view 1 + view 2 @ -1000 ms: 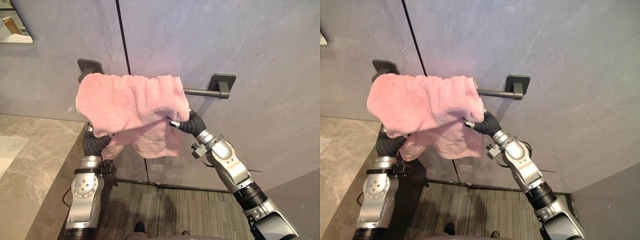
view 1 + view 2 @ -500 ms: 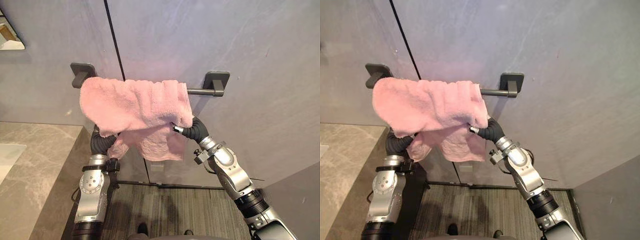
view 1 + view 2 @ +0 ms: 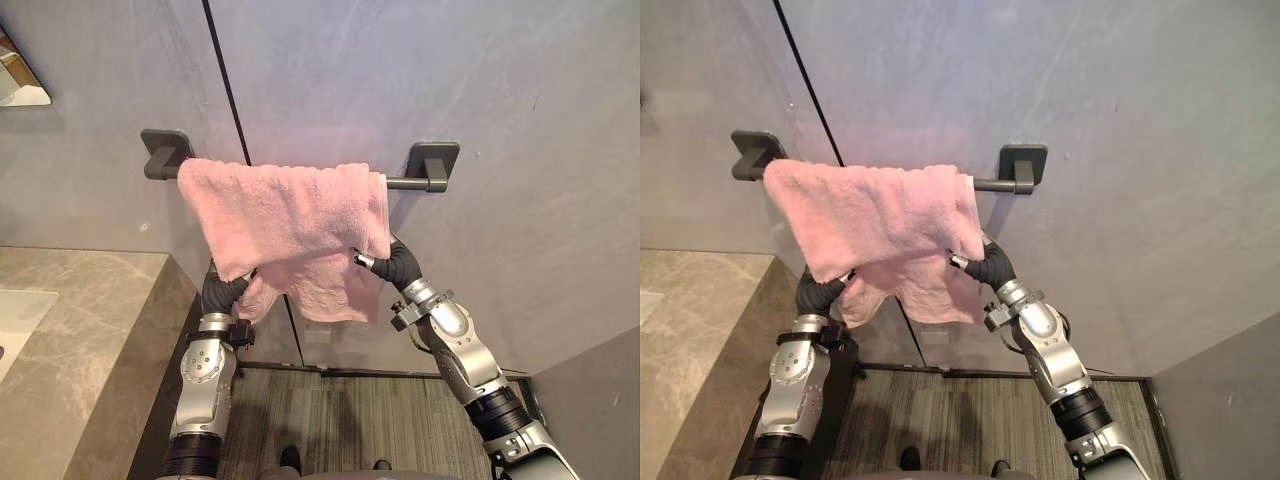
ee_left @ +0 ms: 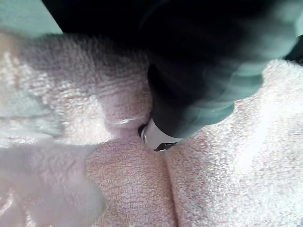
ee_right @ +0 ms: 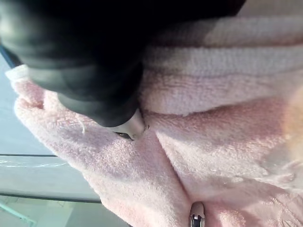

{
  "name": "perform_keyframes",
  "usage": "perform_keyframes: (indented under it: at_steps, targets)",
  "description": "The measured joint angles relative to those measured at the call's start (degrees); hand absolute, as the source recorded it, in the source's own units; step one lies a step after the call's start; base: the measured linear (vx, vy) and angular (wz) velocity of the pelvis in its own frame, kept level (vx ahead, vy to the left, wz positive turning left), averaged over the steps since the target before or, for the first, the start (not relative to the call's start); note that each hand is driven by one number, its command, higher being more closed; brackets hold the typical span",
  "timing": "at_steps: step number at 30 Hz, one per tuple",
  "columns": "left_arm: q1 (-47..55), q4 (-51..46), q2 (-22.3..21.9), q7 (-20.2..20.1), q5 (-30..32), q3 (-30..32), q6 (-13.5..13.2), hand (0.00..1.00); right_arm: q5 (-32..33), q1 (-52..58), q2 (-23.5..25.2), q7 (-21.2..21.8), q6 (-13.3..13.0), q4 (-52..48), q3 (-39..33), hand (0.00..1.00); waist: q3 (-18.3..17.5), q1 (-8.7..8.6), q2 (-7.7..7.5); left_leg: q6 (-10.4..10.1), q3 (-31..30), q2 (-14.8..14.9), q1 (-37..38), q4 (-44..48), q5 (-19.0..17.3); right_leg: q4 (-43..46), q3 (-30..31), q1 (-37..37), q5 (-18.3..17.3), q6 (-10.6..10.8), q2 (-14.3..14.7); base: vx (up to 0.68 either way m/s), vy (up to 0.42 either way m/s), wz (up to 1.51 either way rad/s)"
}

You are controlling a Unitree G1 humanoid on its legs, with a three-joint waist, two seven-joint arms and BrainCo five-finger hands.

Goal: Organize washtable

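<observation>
A pink towel (image 3: pixel 290 215) hangs folded over the dark wall bar (image 3: pixel 405 183), covering most of it between the two brackets. My left hand (image 4: pixel 158 137) is up under the towel's lower left corner, its fingers buried in bunched cloth. Under the lower right corner, my right hand (image 5: pixel 132 124) pinches a fold, and one fingertip (image 5: pixel 196 215) pokes out of the cloth. From the head, both dark ribbed wrists show below the towel, the right one (image 3: pixel 390 265) just under its edge.
A grey marble counter (image 3: pixel 70 340) runs along the left, with a mirror corner (image 3: pixel 20 85) above it. The bar's left bracket (image 3: pixel 165 155) is bare. Grey wall panels stand behind, and striped carpet (image 3: pixel 340 420) lies below.
The towel has come down and shifted right along the bar, uncovering the left bracket. Both arms moved right with it. The camera has also shifted.
</observation>
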Motion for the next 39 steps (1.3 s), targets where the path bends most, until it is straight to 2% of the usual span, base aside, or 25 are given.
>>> perform_keyframes:
  at_steps: [8,13,14,15,16,19,22,29,33,39]
  targets:
    - [-1.0,5.0,-0.1,0.0,-0.4,-0.1,-0.1,1.00,-0.8,0.0,1.2,-0.1,0.0,1.7,-0.1,1.00,0.0,0.09,-0.14,0.0,0.0,0.0,0.2,0.0,-0.4,1.6,0.0,-0.9,-1.3,0.2,-0.1,0.00,0.000,0.00]
    - [-1.0,6.0,-0.1,0.0,-1.1,0.0,0.0,1.00,-0.9,0.0,4.0,-0.4,-1.1,4.2,-1.3,1.00,-0.1,-0.05,-0.28,-0.1,-0.2,-0.1,0.5,0.0,-0.5,1.5,-0.2,-0.1,-1.5,0.1,0.0,0.01,0.000,0.02]
    - [-0.9,6.0,-0.1,0.0,-1.1,0.0,0.0,1.00,-1.0,0.0,4.7,-0.5,-1.4,4.9,-1.8,0.00,-0.1,-0.10,-0.28,-0.1,-0.4,-0.1,0.6,0.0,-0.5,1.4,-0.5,0.2,-1.5,0.1,0.0,0.01,-0.001,0.07]
    - [-0.9,6.0,-0.1,0.0,-1.1,0.0,0.0,1.00,-1.0,0.0,4.9,-0.5,-1.4,5.0,-2.0,0.00,-0.1,-0.11,-0.28,-0.1,-0.5,-0.1,0.6,0.0,-0.5,1.4,-0.5,0.2,-1.5,0.1,0.0,-0.01,-0.001,0.06]
    - [-0.9,6.0,-0.1,0.0,-1.1,0.2,0.0,0.00,-1.0,0.0,5.5,-0.8,-1.7,5.8,-2.4,0.00,-0.1,-0.05,-0.28,-0.1,-0.5,-0.1,0.6,0.0,-0.5,1.3,-0.6,0.2,-1.5,0.1,0.0,0.00,0.000,0.00]
    - [0.0,6.0,-0.1,0.5,-1.1,1.8,0.2,0.00,-1.0,0.4,5.5,-1.7,-2.2,6.4,-3.8,0.00,-0.1,-0.07,-0.28,-0.1,-0.6,-0.1,0.6,0.0,-0.5,1.0,-0.7,0.3,-1.4,0.0,0.0,0.00,0.000,0.00]
    - [1.9,7.3,0.1,2.7,-2.3,5.5,0.5,0.00,-1.0,1.1,5.1,-3.7,-2.7,6.3,-8.3,0.00,-0.1,-0.07,-0.34,-0.3,-0.5,0.0,0.6,0.0,-0.6,0.9,-0.6,0.1,-1.4,0.1,0.0,0.00,0.000,0.00]
    - [4.1,7.1,-0.1,3.6,-3.4,5.2,0.7,0.00,-1.2,5.0,4.8,-5.5,-2.6,6.3,-10.7,0.00,-0.2,0.07,-0.56,-0.3,-0.3,0.1,0.5,0.0,-0.6,0.8,-0.3,0.3,-1.4,0.0,-0.1,0.00,0.001,-0.01]
    - [6.8,6.7,-0.1,3.9,-4.1,5.2,1.8,0.00,-2.2,9.2,4.3,-6.6,-2.2,6.3,-13.2,0.00,-0.1,-0.13,-0.73,-0.3,0.1,0.2,0.6,0.0,-0.6,0.9,0.1,0.1,-1.4,0.0,-0.1,0.00,0.002,-0.05]
    - [9.8,1.8,-0.5,3.6,-6.1,5.3,2.3,0.00,-2.3,11.1,4.9,-6.6,-2.2,5.7,-13.9,0.00,-0.2,-0.08,-1.21,-0.3,0.1,0.3,0.6,0.0,-0.7,0.9,0.1,0.1,-1.3,0.0,-0.1,0.00,0.000,0.00]
